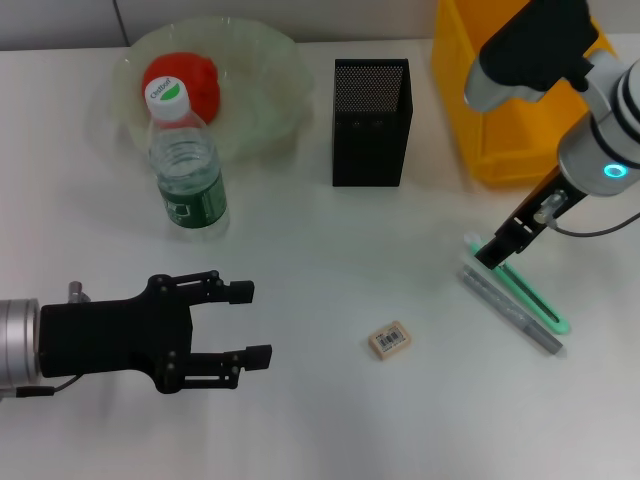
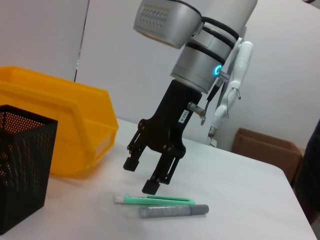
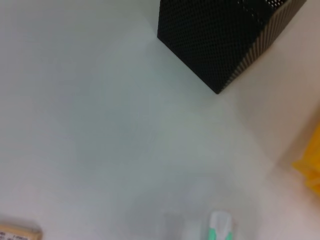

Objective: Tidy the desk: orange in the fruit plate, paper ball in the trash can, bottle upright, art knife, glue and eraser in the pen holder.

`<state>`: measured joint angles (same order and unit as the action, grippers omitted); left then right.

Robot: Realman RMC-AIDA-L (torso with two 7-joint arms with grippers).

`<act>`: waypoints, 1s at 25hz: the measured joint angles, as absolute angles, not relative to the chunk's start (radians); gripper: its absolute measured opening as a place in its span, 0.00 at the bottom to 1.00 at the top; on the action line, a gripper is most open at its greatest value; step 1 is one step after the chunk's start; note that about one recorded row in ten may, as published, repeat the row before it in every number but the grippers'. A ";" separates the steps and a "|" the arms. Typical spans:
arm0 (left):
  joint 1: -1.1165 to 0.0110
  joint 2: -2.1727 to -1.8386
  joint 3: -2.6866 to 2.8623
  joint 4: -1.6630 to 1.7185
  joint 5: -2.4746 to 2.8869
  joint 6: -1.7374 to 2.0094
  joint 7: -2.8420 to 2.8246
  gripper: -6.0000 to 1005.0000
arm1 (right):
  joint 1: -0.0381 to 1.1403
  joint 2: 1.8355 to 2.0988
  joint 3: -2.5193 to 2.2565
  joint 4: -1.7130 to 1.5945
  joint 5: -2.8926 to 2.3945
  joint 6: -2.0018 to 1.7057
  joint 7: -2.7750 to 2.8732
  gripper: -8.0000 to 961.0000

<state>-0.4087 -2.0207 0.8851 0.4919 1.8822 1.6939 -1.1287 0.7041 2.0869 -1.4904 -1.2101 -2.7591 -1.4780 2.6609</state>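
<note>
The orange (image 1: 190,82) lies in the pale-green fruit plate (image 1: 270,75) at the back left. Just in front of the plate the bottle (image 1: 188,175) stands upright. A green art knife (image 1: 520,290) (image 2: 155,199) and a grey glue stick (image 1: 512,312) (image 2: 167,211) lie side by side at the right. My right gripper (image 1: 490,258) (image 2: 140,176) hangs open just over the knife's far end, holding nothing. The beige eraser (image 1: 389,340) (image 3: 17,232) lies loose in the middle. The black mesh pen holder (image 1: 371,120) (image 3: 220,35) stands at the back centre. My left gripper (image 1: 250,323) is open low at the left. No paper ball shows.
The yellow trash can (image 1: 500,110) (image 2: 60,125) stands at the back right, partly behind my right arm. White table surface lies between the eraser and the pen holder. A cardboard box (image 2: 265,150) sits beyond the table's far edge.
</note>
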 joint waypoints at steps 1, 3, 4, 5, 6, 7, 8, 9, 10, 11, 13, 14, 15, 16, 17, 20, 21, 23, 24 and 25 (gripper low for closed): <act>-0.412 -2.021 0.885 0.492 1.886 1.693 -1.131 0.79 | 0.707 2.087 -1.499 -1.196 -2.758 -1.465 2.663 0.78; -0.419 -2.021 0.885 0.492 1.892 1.691 -1.132 0.79 | 0.711 2.088 -1.512 -1.171 -2.758 -1.436 2.666 0.77; -0.422 -2.021 0.884 0.492 1.894 1.690 -1.132 0.79 | 0.712 2.088 -1.514 -1.161 -2.757 -1.424 2.667 0.76; -0.422 -2.021 0.884 0.492 1.894 1.690 -1.132 0.79 | 0.714 2.088 -1.517 -1.152 -2.757 -1.414 2.668 0.75; -0.425 -2.021 0.883 0.492 1.894 1.687 -1.132 0.79 | 0.717 2.088 -1.517 -1.140 -2.757 -1.405 2.669 0.75; -0.428 -2.021 0.883 0.492 1.895 1.683 -1.132 0.79 | 0.724 2.088 -1.517 -1.119 -2.757 -1.393 2.670 0.72; -0.429 -2.021 0.884 0.492 1.895 1.678 -1.132 0.79 | 0.724 2.088 -1.517 -1.119 -2.757 -1.393 2.670 0.69; -0.431 -2.023 0.885 0.492 1.896 1.669 -1.132 0.79 | 0.727 2.088 -1.517 -1.110 -2.757 -1.387 2.670 0.66; -0.432 -2.024 0.885 0.492 1.896 1.668 -1.132 0.79 | 0.731 2.088 -1.517 -1.100 -2.757 -1.383 2.670 0.63; -0.433 -2.025 0.885 0.492 1.897 1.666 -1.132 0.79 | 0.734 2.088 -1.518 -1.090 -2.757 -1.379 2.669 0.60; -0.433 -2.025 0.885 0.492 1.897 1.664 -1.132 0.79 | 0.737 2.088 -1.520 -1.081 -2.757 -1.377 2.669 0.54; -0.434 -2.026 0.885 0.492 1.897 1.663 -1.132 0.79 | 0.737 2.088 -1.524 -1.079 -2.757 -1.375 2.669 0.51; -0.435 -2.027 0.885 0.492 1.897 1.663 -1.132 0.79 | 0.737 2.088 -1.532 -1.078 -2.756 -1.372 2.668 0.50; -0.435 -2.027 0.885 0.492 1.898 1.662 -1.132 0.79 | 0.737 2.088 -1.540 -1.077 -2.756 -1.370 2.668 0.50; -0.435 -2.028 0.885 0.492 1.898 1.659 -1.132 0.79 | 0.738 2.088 -1.546 -1.076 -2.756 -1.368 2.668 0.49; -0.435 -2.029 0.885 0.492 1.898 1.656 -1.132 0.79 | 0.738 2.088 -1.555 -1.073 -2.756 -1.365 2.668 0.47; -0.436 -2.029 0.885 0.492 1.898 1.654 -1.132 0.79 | 0.738 2.088 -1.557 -1.073 -2.756 -1.365 2.668 0.44; -0.436 -2.030 0.885 0.492 1.898 1.653 -1.132 0.79 | 0.738 2.088 -1.558 -1.072 -2.756 -1.365 2.668 0.38; -0.436 -2.030 0.885 0.492 1.898 1.652 -1.132 0.79 | 0.738 2.088 -1.558 -1.072 -2.756 -1.365 2.668 0.35; -0.436 -2.031 0.885 0.492 1.898 1.651 -1.132 0.79 | 0.737 2.088 -1.558 -1.072 -2.756 -1.364 2.668 0.32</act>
